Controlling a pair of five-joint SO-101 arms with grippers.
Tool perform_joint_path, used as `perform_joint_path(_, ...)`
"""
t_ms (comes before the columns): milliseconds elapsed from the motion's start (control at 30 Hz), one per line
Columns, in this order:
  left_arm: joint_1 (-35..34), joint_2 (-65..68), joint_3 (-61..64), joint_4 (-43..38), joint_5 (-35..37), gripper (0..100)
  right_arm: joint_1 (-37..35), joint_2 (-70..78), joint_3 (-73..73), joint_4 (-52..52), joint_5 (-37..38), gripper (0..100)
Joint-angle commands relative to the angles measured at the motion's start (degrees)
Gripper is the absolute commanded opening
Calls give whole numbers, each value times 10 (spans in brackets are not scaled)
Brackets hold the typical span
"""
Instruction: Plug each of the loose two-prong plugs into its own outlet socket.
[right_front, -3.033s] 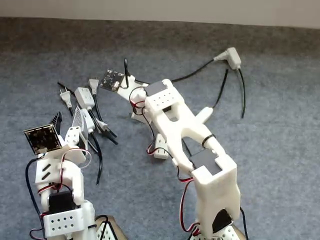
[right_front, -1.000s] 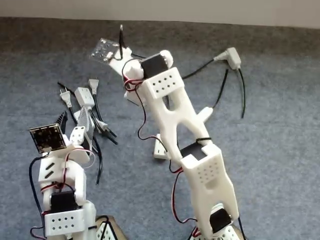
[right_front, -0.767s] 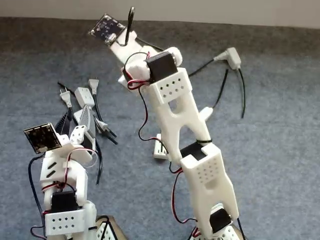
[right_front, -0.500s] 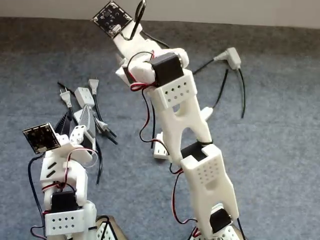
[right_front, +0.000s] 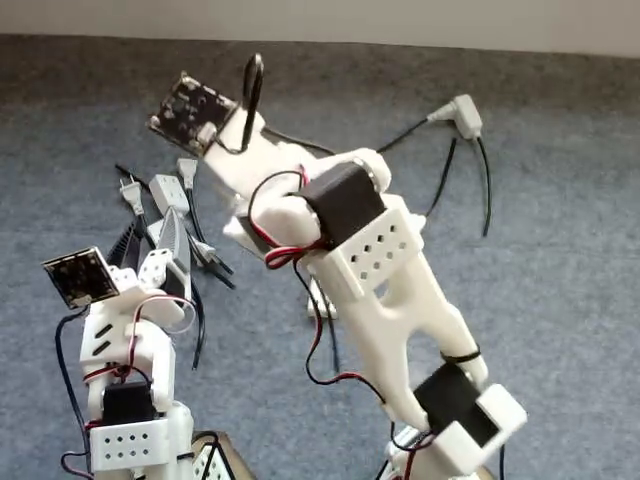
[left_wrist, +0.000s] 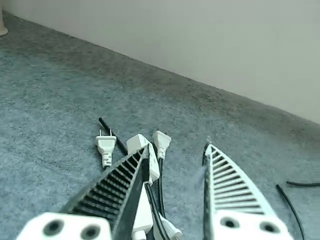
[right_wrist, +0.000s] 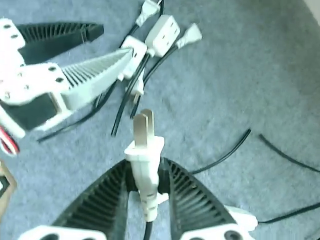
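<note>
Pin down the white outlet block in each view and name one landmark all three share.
High view: the outlet block lies on the carpet left of centre, just beyond the left tool.
Left wrist view: the outlet block is partly hidden by the tip of the tool's dark finger.
Right wrist view: the outlet block lies just past the left tool's tips.
Shared landmark: the open left tool, which points at the block.

Smooth white plastic plug (right_wrist: 144, 157) with dull metal prongs (right_wrist: 142, 127); right gripper (right_wrist: 146, 170) ribbed matt plastic; table (right_wrist: 240, 75) rough grey cloth.
</note>
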Motion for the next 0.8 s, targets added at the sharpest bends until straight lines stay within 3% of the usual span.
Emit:
perform_joint_path(0,18,-5,10,-41,84,188,29,-51,81,7,55,8)
perform_joint_path(100,63,-6,10,-80,105,189,32,-69,130,7,92,8)
perform_joint_path(233,146,-6,10,-142,45,189,43,-83,173,7,136,8)
perform_joint_path(367,217,-6,10,-152,2,189,54,-80,182,-5,141,8)
perform_joint_path(767,234,0,10,-149,-5,189,50,-78,209,-58,127,8)
